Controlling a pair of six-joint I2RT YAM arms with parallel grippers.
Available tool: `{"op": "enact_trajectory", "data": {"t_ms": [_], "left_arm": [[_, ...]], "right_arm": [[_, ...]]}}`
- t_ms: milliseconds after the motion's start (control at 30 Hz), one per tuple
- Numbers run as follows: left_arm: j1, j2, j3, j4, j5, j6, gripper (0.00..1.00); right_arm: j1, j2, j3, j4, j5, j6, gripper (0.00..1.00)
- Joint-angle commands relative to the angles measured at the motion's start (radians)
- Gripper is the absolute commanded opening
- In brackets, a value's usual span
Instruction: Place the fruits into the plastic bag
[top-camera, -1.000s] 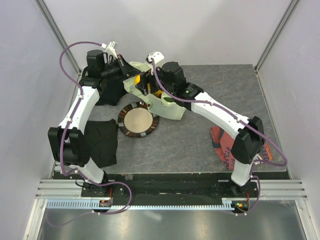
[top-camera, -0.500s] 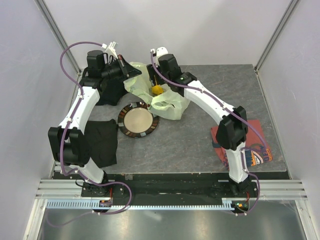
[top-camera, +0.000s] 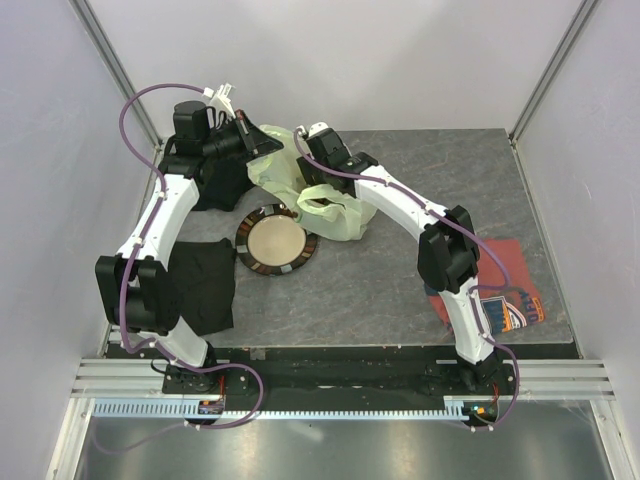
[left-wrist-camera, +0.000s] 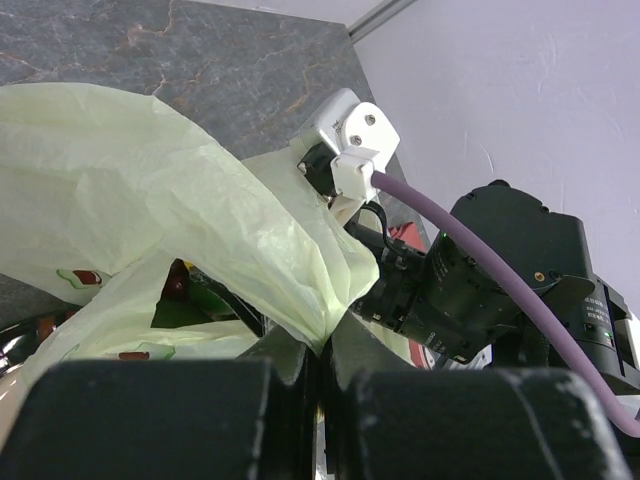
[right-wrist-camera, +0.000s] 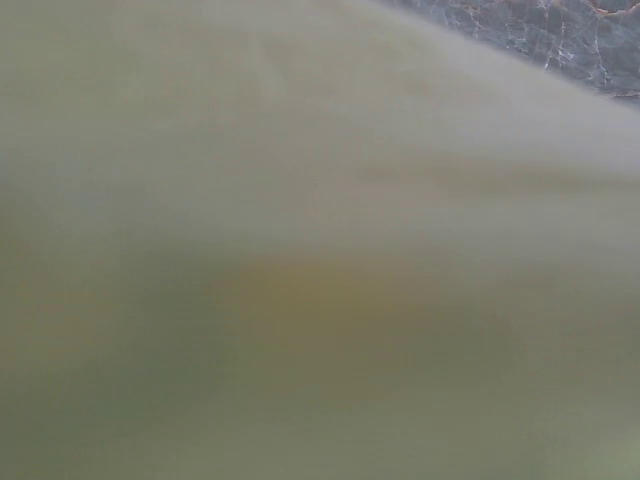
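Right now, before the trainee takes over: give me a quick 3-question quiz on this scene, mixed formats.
1. True or false: the left gripper is shut on an edge of the bag.
2. Pick one. What fills nearly the whole right wrist view? A: grey tabletop. B: blurred pale green bag plastic. C: red shirt.
3. Short answer: what lies on the plate?

Key: 1 true; 2 B; 3 nothing, its cream centre is bare.
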Motion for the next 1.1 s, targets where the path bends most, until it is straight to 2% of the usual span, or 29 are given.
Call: {"op": "enact_trajectory", "data": {"t_ms": [0, 67, 167, 433, 533, 600, 700, 933, 1067], "left_arm": [[-0.002, -0.037, 0.002, 0.038, 0.032, -0.014, 0.02], [-0.002, -0.036, 0.002, 0.038, 0.029, -0.014, 0.02], [-0.002, -0.037, 0.002, 0.039, 0.027, -0.016, 0.02], [-0.002, -0.036, -0.004, 0.041, 0.023, -0.028, 0.02], [-0.002, -0.034, -0.004, 0.046, 0.024, -0.031, 0.02], [-0.002, -0.033, -0.001, 0.049, 0.024, -0.031, 0.01], [-0.002, -0.031, 0.004, 0.049, 0.021, -0.033, 0.02], [-0.002, -0.030, 0.004, 0.046, 0.021, -0.031, 0.02], [-0.003, -0.026, 0.000, 0.046, 0.023, -0.034, 0.01]], "right_arm": [[0.000, -0.056, 0.000, 0.017, 0.008, 0.005, 0.70], [-0.004, -0.065, 0.005, 0.037, -0.021, 0.001, 0.83], [-0.010, -0.092, 0.006, 0.070, -0.075, 0.002, 0.90], [-0.026, -0.312, 0.000, 0.238, -0.231, 0.003, 0.97], [-0.024, -0.405, -0.041, 0.286, -0.317, 0.001, 0.97], [-0.003, -0.470, -0.084, 0.281, -0.314, 0.003, 0.97], [0.054, -0.546, -0.197, 0.222, -0.191, -0.041, 0.97], [0.334, -0.672, -0.450, 0.165, 0.165, -0.051, 0.97], [0.443, -0.628, -0.454, 0.102, 0.362, -0.043, 0.97]]}}
